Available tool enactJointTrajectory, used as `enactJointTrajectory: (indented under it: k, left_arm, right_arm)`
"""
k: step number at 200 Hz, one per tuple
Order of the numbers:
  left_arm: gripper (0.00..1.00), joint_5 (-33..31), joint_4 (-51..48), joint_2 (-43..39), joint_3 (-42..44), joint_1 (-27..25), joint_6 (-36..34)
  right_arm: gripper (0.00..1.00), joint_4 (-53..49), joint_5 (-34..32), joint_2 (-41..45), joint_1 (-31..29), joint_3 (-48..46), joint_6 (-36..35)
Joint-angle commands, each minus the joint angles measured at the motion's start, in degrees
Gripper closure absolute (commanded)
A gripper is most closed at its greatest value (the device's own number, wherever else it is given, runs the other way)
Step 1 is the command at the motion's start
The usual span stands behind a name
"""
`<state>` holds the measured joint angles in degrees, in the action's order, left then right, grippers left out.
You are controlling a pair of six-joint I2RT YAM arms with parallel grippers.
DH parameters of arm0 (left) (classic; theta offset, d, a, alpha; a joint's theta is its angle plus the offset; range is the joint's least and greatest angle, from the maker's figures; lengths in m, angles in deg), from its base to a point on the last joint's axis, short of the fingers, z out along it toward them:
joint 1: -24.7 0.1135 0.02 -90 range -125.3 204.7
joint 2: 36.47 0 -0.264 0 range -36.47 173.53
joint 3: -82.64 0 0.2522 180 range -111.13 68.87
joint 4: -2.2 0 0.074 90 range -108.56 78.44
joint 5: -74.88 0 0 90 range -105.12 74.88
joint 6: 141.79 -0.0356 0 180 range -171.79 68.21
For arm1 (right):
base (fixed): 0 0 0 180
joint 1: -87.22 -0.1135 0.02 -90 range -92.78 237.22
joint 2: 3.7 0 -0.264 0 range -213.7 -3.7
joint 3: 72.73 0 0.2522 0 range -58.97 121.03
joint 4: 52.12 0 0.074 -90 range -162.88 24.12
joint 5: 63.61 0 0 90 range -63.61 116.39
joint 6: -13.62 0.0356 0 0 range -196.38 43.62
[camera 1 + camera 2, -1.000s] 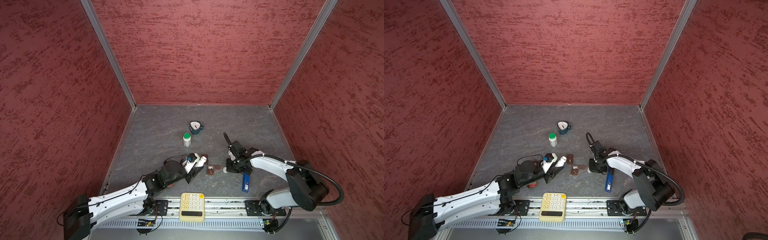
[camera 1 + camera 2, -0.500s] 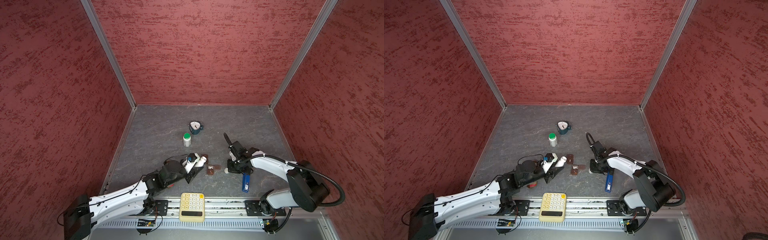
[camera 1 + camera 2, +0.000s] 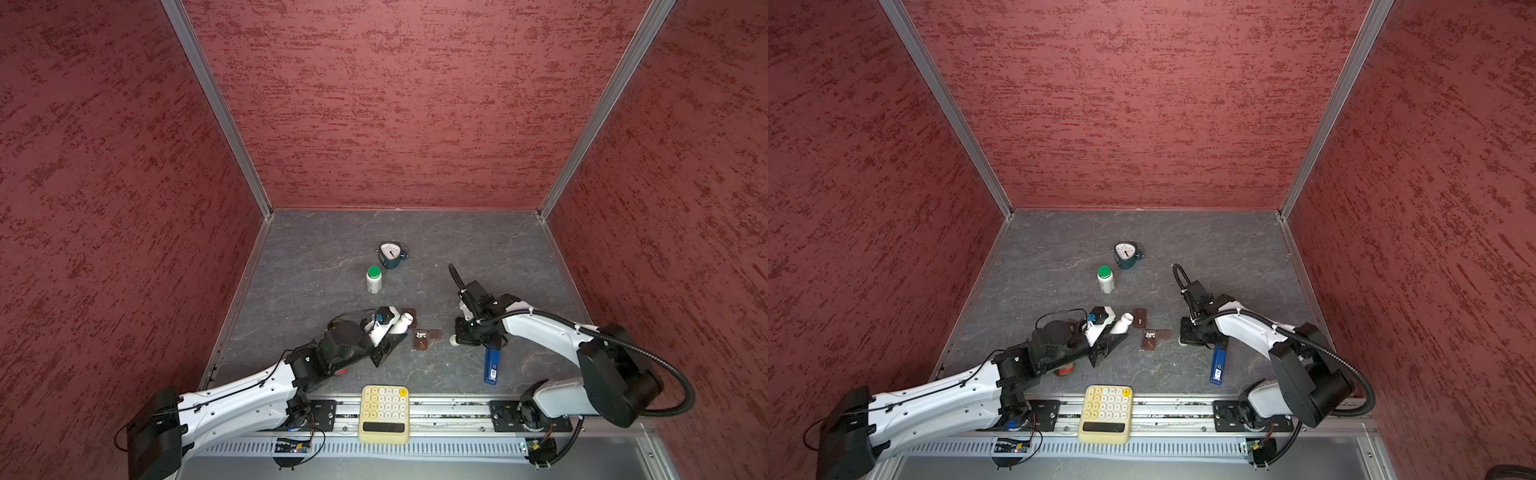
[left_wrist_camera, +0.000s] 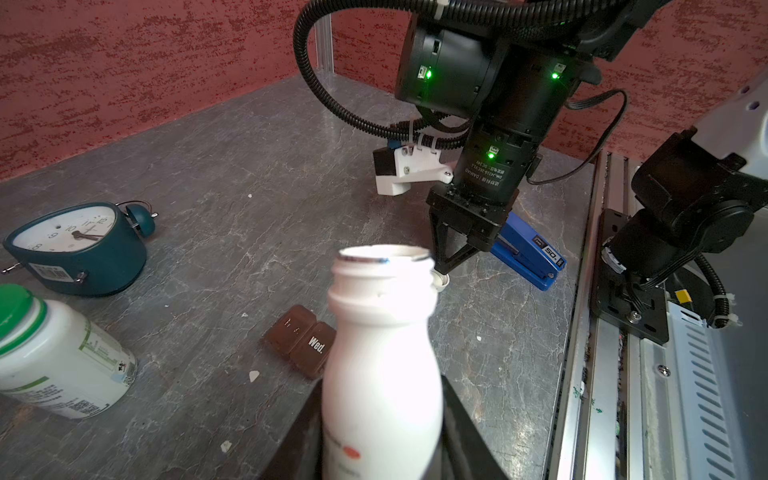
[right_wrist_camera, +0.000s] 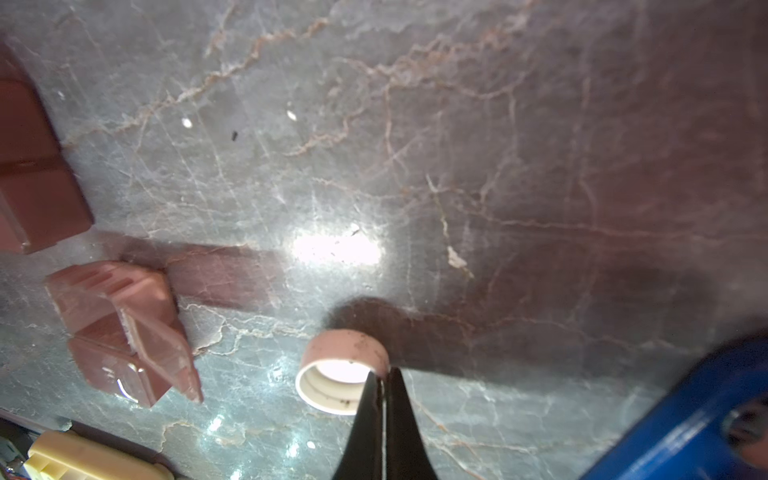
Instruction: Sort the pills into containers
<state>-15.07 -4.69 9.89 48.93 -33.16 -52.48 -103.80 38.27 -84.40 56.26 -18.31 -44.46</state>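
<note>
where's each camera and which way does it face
Both top views: high in front, facing down at the table; left tool, right tool and both arms show.
Left wrist: on left arm, facing past its held white bottle toward the right arm.
Right wrist: on right arm, facing down tool tips shut on the white cap.
Shared: wrist views both show cap and blue stapler.

Not much to read here, tbh. The brown pill-box piece has "Wed." in white on one lid. The marks on the cell next to it are too faint to make out. Back-left of it, the teal clock shows 9 and 10 on its dial. Right of the pill box, the blue stapler says "50." and the black wrist motor reads "DAMIAO" and "DC 24V". The green-capped bottle, back-left too, has label print too small to read.
</note>
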Motion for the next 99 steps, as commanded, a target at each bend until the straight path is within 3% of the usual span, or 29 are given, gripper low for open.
enactJointTrajectory:
  k: [1, 99]
  left_arm:
    - [1.00, 0.2, 0.0, -1.1, -0.1, 0.2, 0.3]
    - [1.00, 1.0, 1.5, -4.2, 1.8, 1.0, 0.2]
  right_arm:
    - [1.00, 0.6, 1.7, 1.5, 0.4, 1.6, -0.2]
    - [1.00, 6.5, 13.8, 6.6, 3.2, 4.0, 2.4]
